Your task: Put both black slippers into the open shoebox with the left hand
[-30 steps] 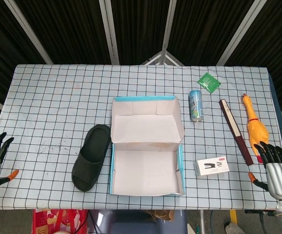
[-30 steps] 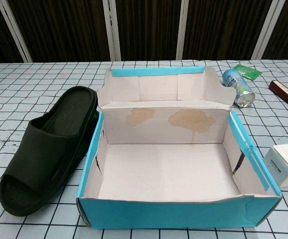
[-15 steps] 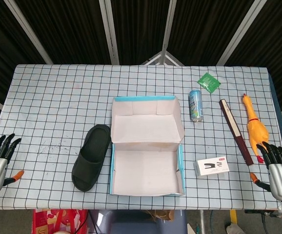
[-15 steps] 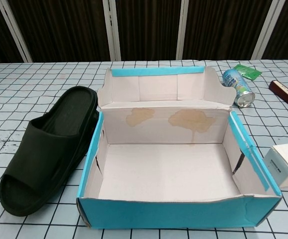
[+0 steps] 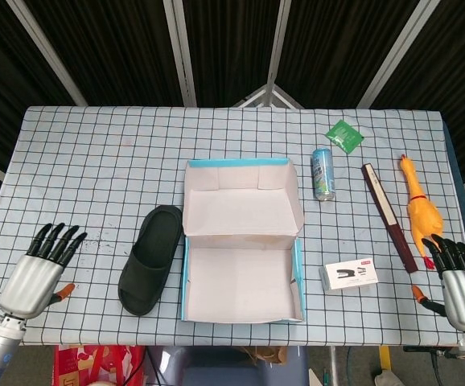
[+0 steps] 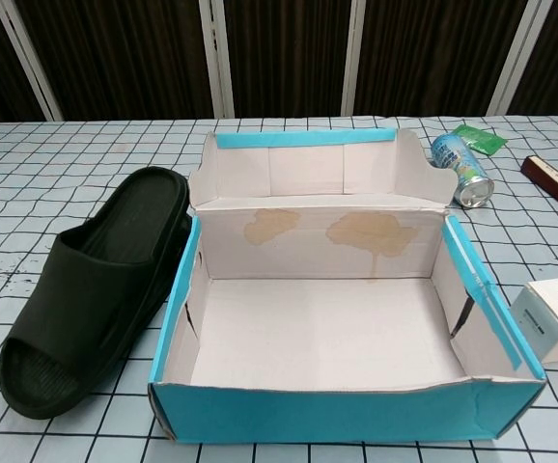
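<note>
I'm working in what looks like a robot test cell or lab, not a home. The table (image 5: 96, 161) wears a grid-printed cloth out to all its edges, and black curtaining hung on bare metal frame struts (image 5: 180, 52) closes off the far side. Along the right edge lie unrelated props: a rubber chicken (image 5: 419, 205), a drink can (image 5: 323, 173), a stapler box (image 5: 351, 273).

Right half of the table (image 5: 96, 161): green packet (image 5: 344, 135) near the far edge, blue can (image 5: 323, 173) lying beside it, dark brown bar (image 5: 388, 215), yellow rubber chicken (image 5: 419, 206) by the right edge, white stapler box (image 5: 351, 273) near the front.
</note>
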Controlling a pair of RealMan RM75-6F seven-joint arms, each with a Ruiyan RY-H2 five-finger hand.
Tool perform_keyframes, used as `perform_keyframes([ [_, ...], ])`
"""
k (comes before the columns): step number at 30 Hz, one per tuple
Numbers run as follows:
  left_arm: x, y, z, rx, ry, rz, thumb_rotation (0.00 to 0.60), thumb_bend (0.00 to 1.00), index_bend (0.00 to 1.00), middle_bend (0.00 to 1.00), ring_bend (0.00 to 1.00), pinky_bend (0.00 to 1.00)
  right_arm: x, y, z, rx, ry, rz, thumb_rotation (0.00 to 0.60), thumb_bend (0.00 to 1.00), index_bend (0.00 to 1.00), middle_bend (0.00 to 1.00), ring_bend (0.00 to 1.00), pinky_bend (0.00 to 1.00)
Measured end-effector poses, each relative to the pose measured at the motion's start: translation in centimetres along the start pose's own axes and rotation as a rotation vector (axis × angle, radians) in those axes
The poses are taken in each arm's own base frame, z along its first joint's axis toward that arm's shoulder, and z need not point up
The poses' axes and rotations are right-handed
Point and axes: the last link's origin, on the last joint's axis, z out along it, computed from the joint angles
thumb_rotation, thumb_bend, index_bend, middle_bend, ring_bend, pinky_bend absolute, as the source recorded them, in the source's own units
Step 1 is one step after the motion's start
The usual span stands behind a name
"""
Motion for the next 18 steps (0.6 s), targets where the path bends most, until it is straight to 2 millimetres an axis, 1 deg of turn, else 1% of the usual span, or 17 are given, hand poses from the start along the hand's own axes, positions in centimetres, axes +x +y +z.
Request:
perform_keyframes([
  [5,1.0,2.6,0.8,-0.089,-0.007,0.069,0.600,0.12,0.11,0.06,0.00,0.00,0.0,-0.1,0.0,0.004,0.001,0.002,0.600,0.26,0.15,0.12,0.11,0.10],
  [9,1.4,4.3,1.1,-0.144,-0.018,0.086,0.600,0.12,0.09,0.07,0.00,0.00,0.0,-0.2,0.0,0.007,0.001,0.004,0.600,0.26,0.15,0.12,0.11,0.10],
  [13,1.1,5.2,1.2,-0.167,-0.038,0.098,0.600,0.12,0.09,0.08,0.00,0.00,0.1,-0.1,-0.1,0.004,0.003,0.008,0.600,0.26,0.15,0.12,0.11,0.10],
  [18,0.1,5.9,1.5,-0.178,-0.068,0.076,0.600,0.12,0.10,0.10,0.00,0.00,0.1,-0.1,-0.1,0.005,0.001,0.008,0.600,0.26,0.15,0.12,0.11,0.10],
])
